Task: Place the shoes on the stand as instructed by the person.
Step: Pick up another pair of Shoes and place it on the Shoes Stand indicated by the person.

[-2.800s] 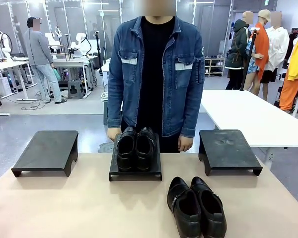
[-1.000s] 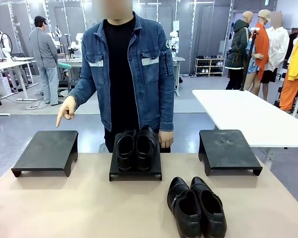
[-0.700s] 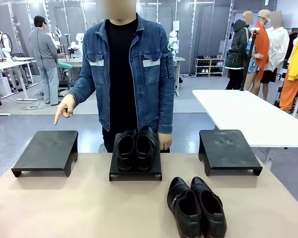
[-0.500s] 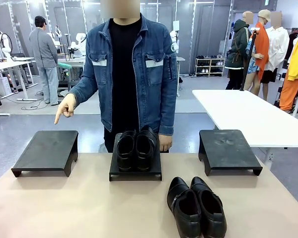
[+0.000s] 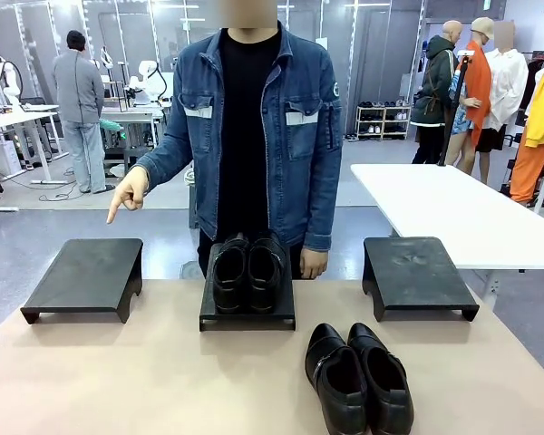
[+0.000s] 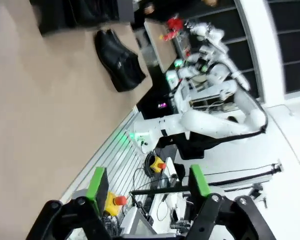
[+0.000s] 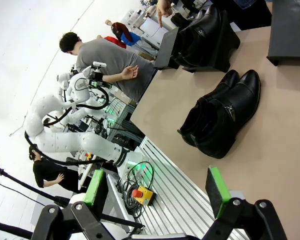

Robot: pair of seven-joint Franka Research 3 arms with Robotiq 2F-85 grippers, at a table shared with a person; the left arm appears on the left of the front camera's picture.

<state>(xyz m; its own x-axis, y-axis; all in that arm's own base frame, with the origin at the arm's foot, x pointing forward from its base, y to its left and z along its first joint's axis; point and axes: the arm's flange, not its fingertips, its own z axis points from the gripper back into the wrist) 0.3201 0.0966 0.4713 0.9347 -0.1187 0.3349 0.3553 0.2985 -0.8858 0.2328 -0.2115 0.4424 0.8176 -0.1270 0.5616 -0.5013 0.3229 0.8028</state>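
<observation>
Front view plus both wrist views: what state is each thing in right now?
Loose shoes: side by side, on no stand.
Middle stand: carries a pair of shoes, side by side.
Left stand: bare.
Right stand: bare.
Person's pointing hand: index finger aimed down toward left stand.
Left gripper: open, empty.
Right gripper: open, empty.

No writing, brand or number can be read in any view. The person (image 5: 254,136) at 12 o'clock across the bench (image 5: 163,381) wears a small round badge (image 5: 335,90) on one jacket sleeve, too small to make out.
</observation>
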